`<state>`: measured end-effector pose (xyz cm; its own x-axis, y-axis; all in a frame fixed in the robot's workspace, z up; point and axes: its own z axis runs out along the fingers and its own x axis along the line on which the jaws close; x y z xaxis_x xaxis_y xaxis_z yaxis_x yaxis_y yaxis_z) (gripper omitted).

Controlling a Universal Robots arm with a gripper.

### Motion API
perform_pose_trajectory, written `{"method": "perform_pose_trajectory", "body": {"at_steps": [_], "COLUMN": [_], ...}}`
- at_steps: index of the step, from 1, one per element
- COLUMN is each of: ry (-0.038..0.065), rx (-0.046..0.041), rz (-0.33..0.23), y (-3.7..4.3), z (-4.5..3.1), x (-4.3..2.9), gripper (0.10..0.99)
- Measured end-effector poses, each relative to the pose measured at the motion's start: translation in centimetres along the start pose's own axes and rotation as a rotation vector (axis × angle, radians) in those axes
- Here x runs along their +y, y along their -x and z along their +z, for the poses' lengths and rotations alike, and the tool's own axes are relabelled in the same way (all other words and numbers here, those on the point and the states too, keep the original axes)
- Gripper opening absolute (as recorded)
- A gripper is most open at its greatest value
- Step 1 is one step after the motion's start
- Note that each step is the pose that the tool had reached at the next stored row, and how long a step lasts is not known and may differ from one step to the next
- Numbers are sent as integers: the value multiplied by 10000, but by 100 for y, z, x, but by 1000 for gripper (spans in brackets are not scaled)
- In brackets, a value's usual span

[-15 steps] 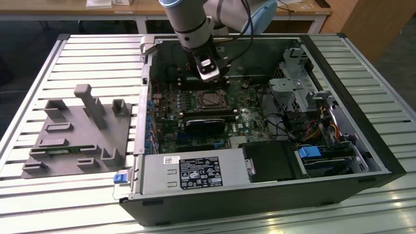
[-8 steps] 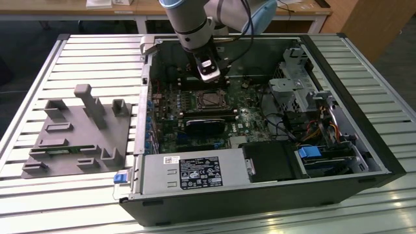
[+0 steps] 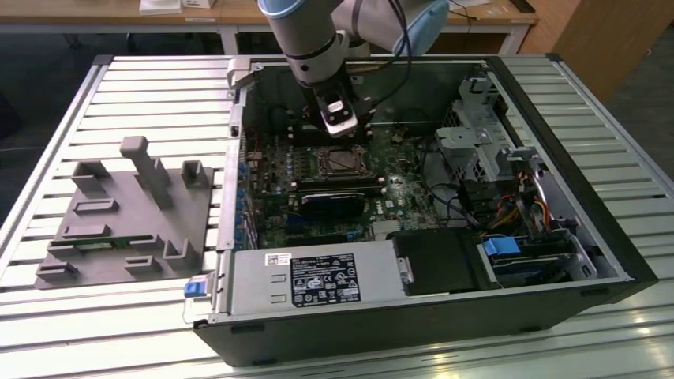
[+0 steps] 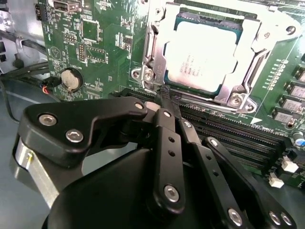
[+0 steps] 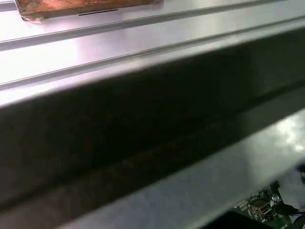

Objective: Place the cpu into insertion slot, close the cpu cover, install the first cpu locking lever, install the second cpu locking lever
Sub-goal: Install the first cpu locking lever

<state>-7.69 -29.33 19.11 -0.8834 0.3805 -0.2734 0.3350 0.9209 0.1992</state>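
In the exterior view, an open computer case (image 3: pixel 595 233) lies on a slatted table (image 3: pixel 158 87), and a grey fixture (image 3: pixel 116 221) stands beside it on the exterior view's left. The arm reaches down into the case. The gripper (image 3: pixel 339 133) hangs just above the insertion slot (image 3: pixel 339 162) on the green motherboard (image 3: pixel 406 193).

In the second wrist view, the gripper (image 4: pixel 167 95) has its black fingers (image 4: pixel 164 143) drawn together to a narrow point. This point is at the edge of the socket, next to the memory slots (image 4: pixel 228 129). The cpu (image 4: pixel 202 50) sits in the slot and the cpu cover (image 4: pixel 259 55) lies flat around it. It is hard to tell if something thin is pinched between the tips. A coin battery (image 4: pixel 71 79) is well apart.

In the first wrist view, a dark, blurred band (image 5: pixel 143 138), probably the case wall, crosses the picture, with a corner of green board (image 5: pixel 262 207) below it.
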Motion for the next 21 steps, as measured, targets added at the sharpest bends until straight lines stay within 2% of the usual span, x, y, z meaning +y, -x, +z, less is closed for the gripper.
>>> {"method": "perform_pose_trajectory", "body": {"at_steps": [7,14,17,21], "ry": [0,2,2,1], "rx": [0,1,1,1], "rz": [0,1,1,1], "y": [30,36,42,60], "z": [38,40,22,-43], "x": [-3,0,4,17], "gripper": [102,102,102,102]}}
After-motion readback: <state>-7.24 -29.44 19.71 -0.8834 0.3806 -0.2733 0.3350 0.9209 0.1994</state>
